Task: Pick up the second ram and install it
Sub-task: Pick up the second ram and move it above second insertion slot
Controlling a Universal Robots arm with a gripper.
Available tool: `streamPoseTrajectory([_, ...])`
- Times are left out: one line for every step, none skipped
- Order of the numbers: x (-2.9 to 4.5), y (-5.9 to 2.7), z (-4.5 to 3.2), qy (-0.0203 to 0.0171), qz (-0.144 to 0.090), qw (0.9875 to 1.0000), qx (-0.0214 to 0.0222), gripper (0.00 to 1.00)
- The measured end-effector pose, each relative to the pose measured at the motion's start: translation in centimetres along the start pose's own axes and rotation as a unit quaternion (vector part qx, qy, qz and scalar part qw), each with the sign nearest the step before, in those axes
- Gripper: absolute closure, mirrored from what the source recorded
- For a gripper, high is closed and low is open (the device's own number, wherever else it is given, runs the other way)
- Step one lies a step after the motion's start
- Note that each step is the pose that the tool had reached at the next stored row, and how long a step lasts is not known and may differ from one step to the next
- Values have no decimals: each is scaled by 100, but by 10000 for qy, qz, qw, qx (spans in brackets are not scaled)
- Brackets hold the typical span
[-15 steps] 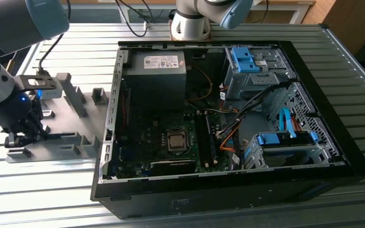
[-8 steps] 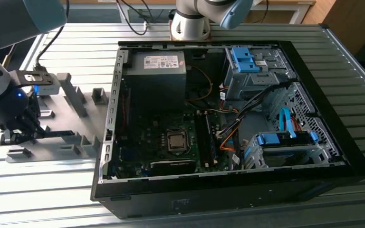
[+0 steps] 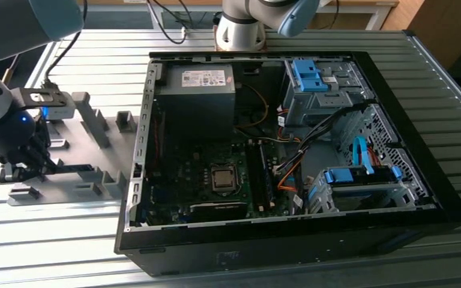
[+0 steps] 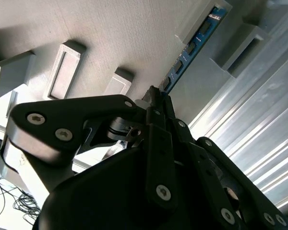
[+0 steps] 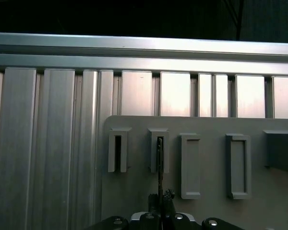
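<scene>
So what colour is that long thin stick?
The ram stick is blue with small dark chips, best seen in the second wrist view.

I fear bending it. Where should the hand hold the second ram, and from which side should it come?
Hold the second ram by its two flat faces, on the stretch clear of the grey slot block. It stands on its long edge, a thin line in the first wrist view, so coming from above probably suits it. The hand sits over that edge.
</scene>
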State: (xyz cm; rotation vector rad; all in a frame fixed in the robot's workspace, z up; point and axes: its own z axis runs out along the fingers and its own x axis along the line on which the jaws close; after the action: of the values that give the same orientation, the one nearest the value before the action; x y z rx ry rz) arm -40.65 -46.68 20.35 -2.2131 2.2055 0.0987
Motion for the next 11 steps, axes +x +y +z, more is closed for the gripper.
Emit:
streamPoseTrajectory([0, 0, -2, 0, 0, 10000, 0, 86])
streamPoseTrajectory([0, 0, -5, 0, 0, 10000, 0, 86])
streamPoseTrajectory([-1, 1, -11, 1, 0, 10000, -1, 86])
streamPoseTrajectory([-1, 1, -15, 0, 0, 10000, 0, 86])
streamPoseTrajectory([-1, 1, -21, 0, 0, 10000, 0, 86])
streamPoseTrajectory([-1, 1, -27, 0, 0, 10000, 0, 86])
streamPoseTrajectory([-2, 1, -34, 0, 0, 10000, 0, 86])
streamPoseTrajectory([-2, 2, -43, 0, 0, 10000, 0, 86])
streamPoseTrajectory([-3, 2, -51, 0, 0, 10000, 0, 86])
streamPoseTrajectory([-3, 2, -59, 0, 0, 10000, 0, 86])
streamPoseTrajectory([-4, 2, -67, 0, 0, 10000, 0, 86])
